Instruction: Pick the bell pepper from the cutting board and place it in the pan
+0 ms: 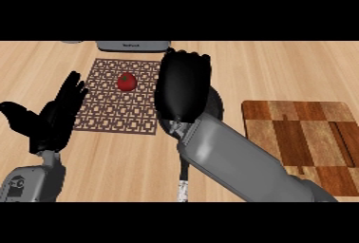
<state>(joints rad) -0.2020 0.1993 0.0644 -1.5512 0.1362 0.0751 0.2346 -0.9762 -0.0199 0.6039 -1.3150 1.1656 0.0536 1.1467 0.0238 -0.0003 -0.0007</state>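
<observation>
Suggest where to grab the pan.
Probably its handle, the one slim part, sticking out toward the robot. Come from the near side with the left robot hand; the right forearm covers most of the pan.

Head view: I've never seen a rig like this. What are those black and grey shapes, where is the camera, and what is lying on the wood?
The camera sits where the robot's head would be and looks steeply down at a light wooden counter. The grey tubes are its forearms, each ending in a black hand. The left hand rests open at the left, fingers up. The right hand hangs over a dark round pan, hiding most of it; the pan's handle points toward the robot. A small red bell pepper lies on a brown lattice-patterned mat, and neither hand touches it. A checkered wooden cutting board lies at the right, and a grey appliance sits at the far edge. I see nothing held.
</observation>
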